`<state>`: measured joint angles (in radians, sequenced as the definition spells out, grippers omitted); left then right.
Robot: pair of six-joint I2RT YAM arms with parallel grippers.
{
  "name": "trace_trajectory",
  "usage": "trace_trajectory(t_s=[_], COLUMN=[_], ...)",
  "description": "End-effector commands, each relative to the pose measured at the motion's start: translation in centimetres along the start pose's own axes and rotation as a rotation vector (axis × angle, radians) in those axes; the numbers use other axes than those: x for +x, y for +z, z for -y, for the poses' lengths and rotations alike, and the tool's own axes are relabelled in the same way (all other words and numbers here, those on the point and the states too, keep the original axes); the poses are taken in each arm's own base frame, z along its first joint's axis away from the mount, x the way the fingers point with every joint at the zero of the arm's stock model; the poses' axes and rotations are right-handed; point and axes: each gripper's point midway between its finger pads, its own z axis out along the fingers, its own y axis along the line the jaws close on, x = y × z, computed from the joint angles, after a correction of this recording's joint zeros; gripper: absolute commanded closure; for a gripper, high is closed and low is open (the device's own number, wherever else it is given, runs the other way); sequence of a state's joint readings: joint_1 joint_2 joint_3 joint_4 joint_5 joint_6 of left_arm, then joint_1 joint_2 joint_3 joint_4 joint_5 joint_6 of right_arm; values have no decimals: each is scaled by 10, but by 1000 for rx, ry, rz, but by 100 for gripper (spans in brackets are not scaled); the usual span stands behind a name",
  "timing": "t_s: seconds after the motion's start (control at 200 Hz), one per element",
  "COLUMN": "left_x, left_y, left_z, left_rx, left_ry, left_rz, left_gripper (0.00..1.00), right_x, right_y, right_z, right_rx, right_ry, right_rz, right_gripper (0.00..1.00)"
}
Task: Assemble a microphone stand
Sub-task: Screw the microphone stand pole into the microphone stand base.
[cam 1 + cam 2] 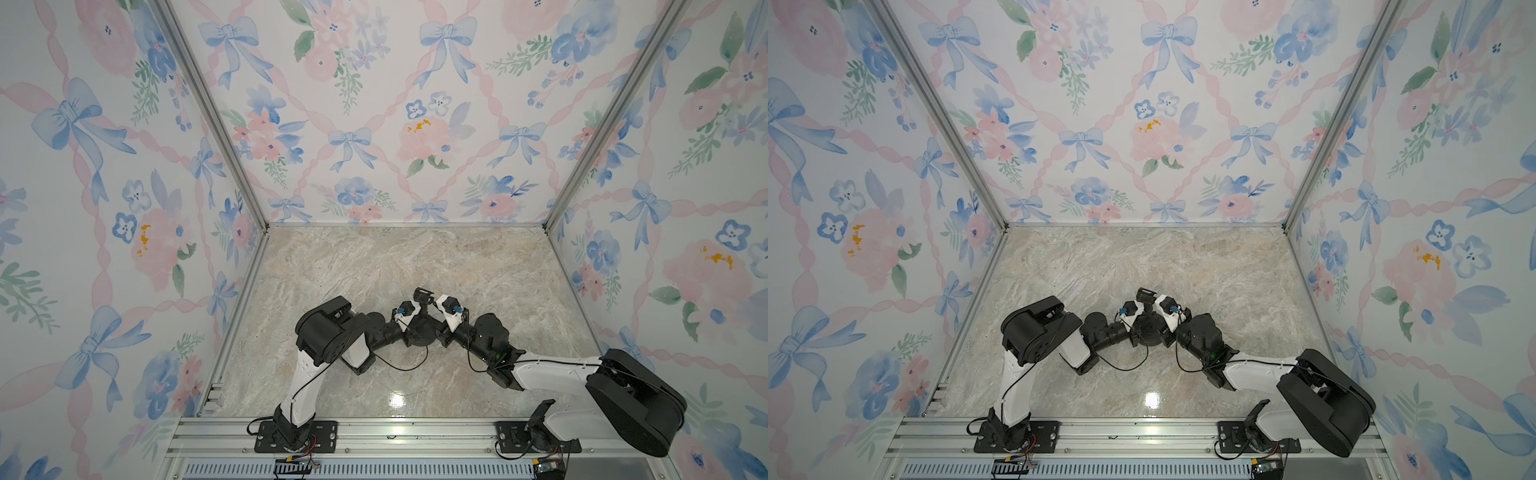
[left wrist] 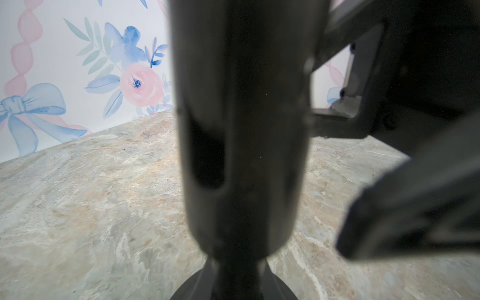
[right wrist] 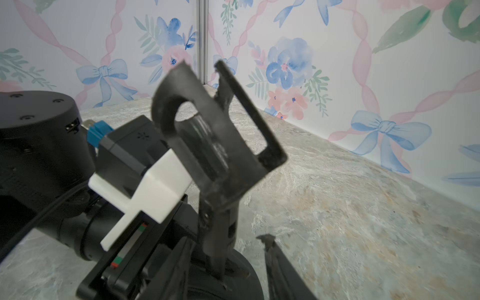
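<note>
Holding rod (image 3: 220, 233) upright in disc base (image 3: 242, 281), near bench's (image 1: 415, 257) middle.
Clamped by left gripper (image 1: 413, 326); right gripper (image 3: 227, 239) stands parted around it, untouching; open room toward back edge.

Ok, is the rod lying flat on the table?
No, in the right wrist view the rod stands up from the middle of the disc base, its clip on top.

all-black microphone stand (image 1: 421, 322) on the marbled counter (image 1: 415, 257), front middle: thin rod (image 3: 220, 233) rises from the round domed base (image 3: 241, 281), leaning slightly, c-shaped clip (image 3: 215, 135) on top.
</note>
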<state>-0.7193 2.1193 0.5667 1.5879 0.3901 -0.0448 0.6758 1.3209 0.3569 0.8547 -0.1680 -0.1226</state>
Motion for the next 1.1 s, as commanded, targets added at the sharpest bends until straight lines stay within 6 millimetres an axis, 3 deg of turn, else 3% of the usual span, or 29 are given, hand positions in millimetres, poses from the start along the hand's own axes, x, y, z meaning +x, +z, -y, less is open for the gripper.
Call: trace_trajectory(t_s=[0.0,0.145,0.29,0.405,0.435,0.565,0.61,0.85,1.095], left_x=[4,2,3,5,4,4,4,5,4], left_y=[1,2,2,2,2,2,2,1,2], left_z=[5,6,7,8,8,7,6,4,8], left_rx=[26,38,45,46,46,39,36,29,49], left_ry=[-21,-12,-14,-13,-12,-15,-16,-16,-19], left_rz=[-23,-18,-19,-22,-21,-21,-22,-25,-23], left_gripper=[98,99,99,99,99,97,97,95,95], right_x=[9,6,-11,-14,-16,-20,-21,-1,2], right_y=[-8,0,8,21,23,34,36,35,12], right_z=[-29,-17,-27,-20,-21,-12,-11,-12,-19], right_rx=[-293,-345,-466,-468,-494,-485,-473,-350,-426], right_ry=[10,22,25,22,28,57,53,14,68], right_rz=[-60,-67,-37,-56,-53,-35,-26,-35,20], right_gripper=[49,49,48,50,55,94,100,100,64])
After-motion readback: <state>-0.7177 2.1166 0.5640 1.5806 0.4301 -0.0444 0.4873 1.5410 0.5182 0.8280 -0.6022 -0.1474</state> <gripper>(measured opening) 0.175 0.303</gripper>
